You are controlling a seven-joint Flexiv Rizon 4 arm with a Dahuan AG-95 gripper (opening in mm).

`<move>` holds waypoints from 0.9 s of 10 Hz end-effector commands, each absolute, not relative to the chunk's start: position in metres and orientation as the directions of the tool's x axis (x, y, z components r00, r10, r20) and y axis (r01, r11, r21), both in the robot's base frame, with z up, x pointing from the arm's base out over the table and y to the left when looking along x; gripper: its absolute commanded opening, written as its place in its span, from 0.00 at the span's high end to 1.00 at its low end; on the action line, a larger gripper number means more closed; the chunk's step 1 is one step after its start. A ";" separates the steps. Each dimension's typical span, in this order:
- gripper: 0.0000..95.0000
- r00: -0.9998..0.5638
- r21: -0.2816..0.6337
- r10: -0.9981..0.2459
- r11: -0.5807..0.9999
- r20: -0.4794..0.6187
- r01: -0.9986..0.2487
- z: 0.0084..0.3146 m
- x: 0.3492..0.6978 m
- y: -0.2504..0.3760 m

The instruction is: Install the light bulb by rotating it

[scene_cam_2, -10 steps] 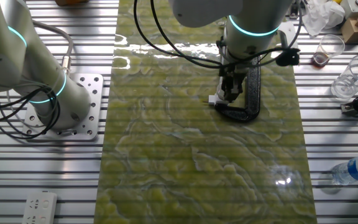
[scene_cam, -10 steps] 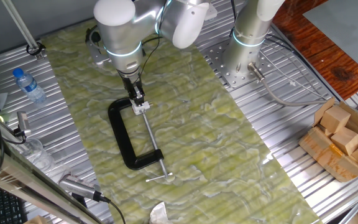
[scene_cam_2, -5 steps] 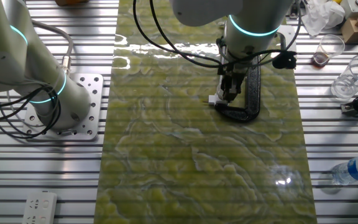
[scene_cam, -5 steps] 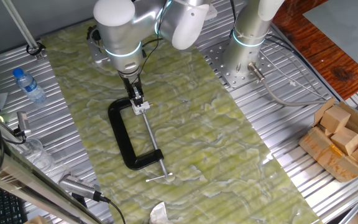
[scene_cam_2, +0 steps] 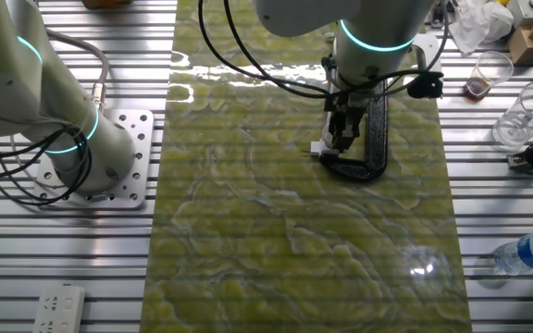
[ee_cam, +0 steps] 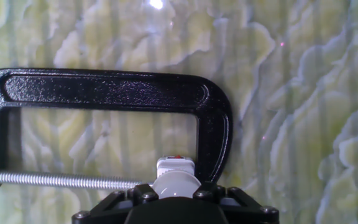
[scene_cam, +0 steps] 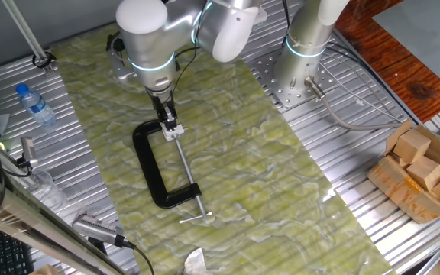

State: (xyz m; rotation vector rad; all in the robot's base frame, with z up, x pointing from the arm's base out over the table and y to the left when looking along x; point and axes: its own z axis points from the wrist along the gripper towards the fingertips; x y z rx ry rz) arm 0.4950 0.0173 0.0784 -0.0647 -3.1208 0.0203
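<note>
The two-finger gripper point(scene_cam: 170, 124) of the silver-grey arm stands nose-down over one end of the black cast-iron C-clamp point(scene_cam: 153, 169), its fingers drawn in on the small white rounded light bulb point(ee_cam: 174, 177); the hand view shows the bulb pinched directly below the fingers, the white socket's little orange mark point(ee_cam: 179, 157) pointing away from the tool toward the clamp's inner corner; the grip looks chosen so that a turn of the wrist would turn the bulb about its own axis, which is what installing it by rotation calls for.

The clamp lies flat on the green-and-cream marbled mat point(scene_cam_2: 276, 250), its frame opening out ahead of the tool; its long threaded steel screw point(ee_cam: 61, 180) runs in from the side and presses on the white socket just under the fingers, so the clamp appears to hold the socket fixed while the bulb is twisted against it; whether the bulb is already seated in the socket cannot be told from here.

Well away from the tool, a clear plastic water bottle point(scene_cam: 35, 104) rests on the ribbed metal table point(scene_cam: 342, 160); it plays no part.
</note>
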 end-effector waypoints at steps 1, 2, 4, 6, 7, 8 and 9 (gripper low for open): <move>0.40 -0.999 -0.012 0.032 0.999 0.019 0.032 0.079 0.495 0.017; 0.40 -1.000 -0.011 0.004 1.000 0.019 0.003 0.079 0.495 0.017; 0.40 -0.976 -0.013 -0.218 0.976 0.020 -0.218 0.079 0.495 0.017; 0.40 -0.924 -0.016 -0.381 0.924 0.014 -0.381 0.081 0.495 0.017; 0.40 -0.898 -0.016 -0.439 0.898 0.015 -0.439 0.082 0.495 0.017; 0.40 -0.870 -0.016 -0.493 0.870 0.013 -0.493 0.082 0.495 0.017; 0.40 -0.845 -0.016 -0.535 0.845 0.011 -0.535 0.082 0.495 0.017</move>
